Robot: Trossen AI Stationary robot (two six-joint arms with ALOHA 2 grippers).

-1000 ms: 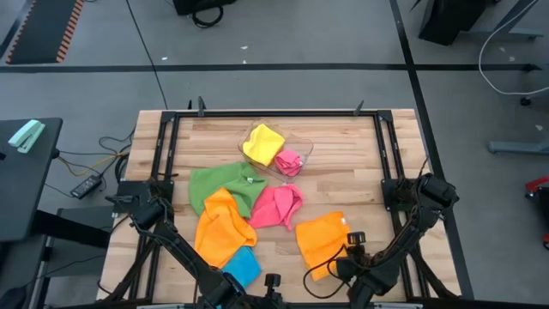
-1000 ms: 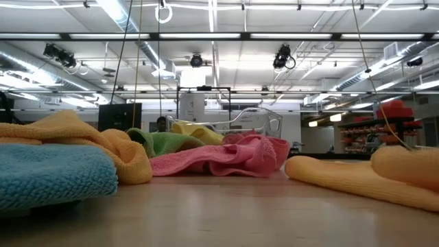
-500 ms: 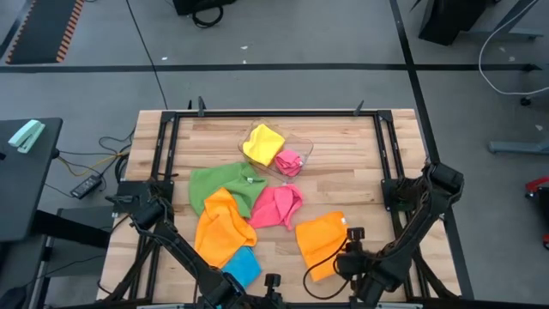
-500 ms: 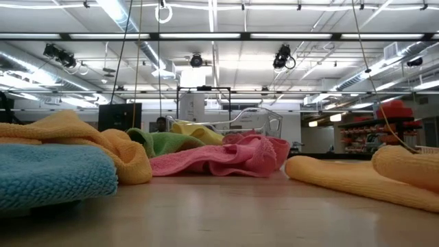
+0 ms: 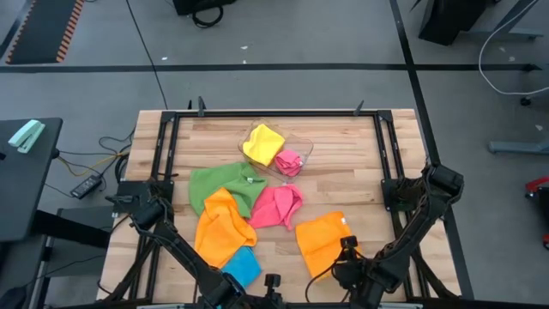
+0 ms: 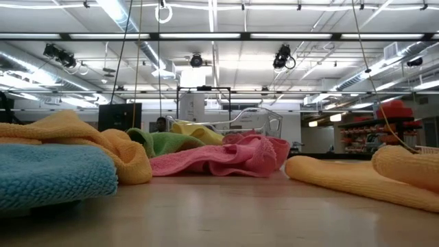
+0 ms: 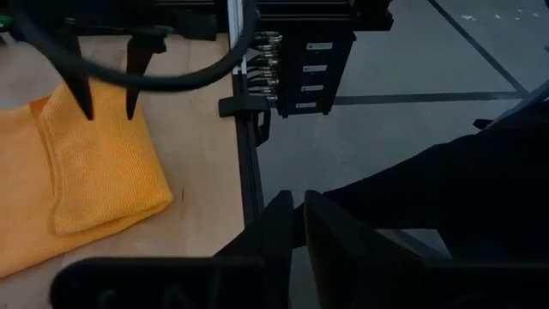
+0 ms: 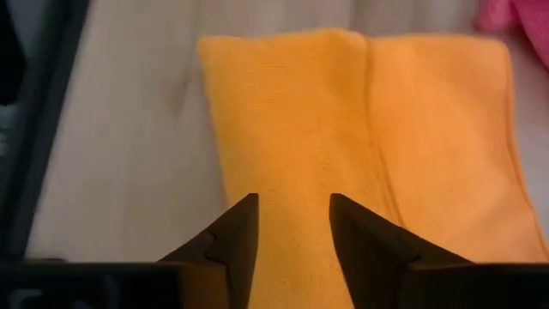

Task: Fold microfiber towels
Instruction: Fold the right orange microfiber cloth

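Note:
The orange towel [image 5: 319, 243] lies folded on the table's near right part, also showing as the orange towel [image 8: 343, 129]. My right gripper [image 8: 290, 210] stands open over its near right part, fingers slanting down; seen from the left wrist, the right gripper [image 7: 107, 107] hangs over the orange towel [image 7: 94, 172]. My left gripper [image 7: 300, 219] waits shut at the near edge, holding nothing. A pink towel [image 5: 279, 206], a green towel [image 5: 220, 184], a second orange towel [image 5: 223, 227] and a blue towel [image 5: 244, 266] lie crumpled left of it. My right gripper's open fingers [image 7: 84, 99] point down at the orange towel's top layer [image 8: 292, 172], one on either side of a strip of it. I cannot tell whether the tips touch the cloth. The towel lies flat on the table.
A clear plastic tray [image 5: 302, 148] at the far middle holds a yellow towel [image 5: 263, 142] and a small pink one [image 5: 290, 160]. A black frame [image 5: 390, 163] runs round the tabletop. Bare wood shows at the far left, far right and right of the orange towel.
My right gripper has drawn back a little toward the table's near edge and tipped more steeply downward over the orange towel. The towels lie as before.

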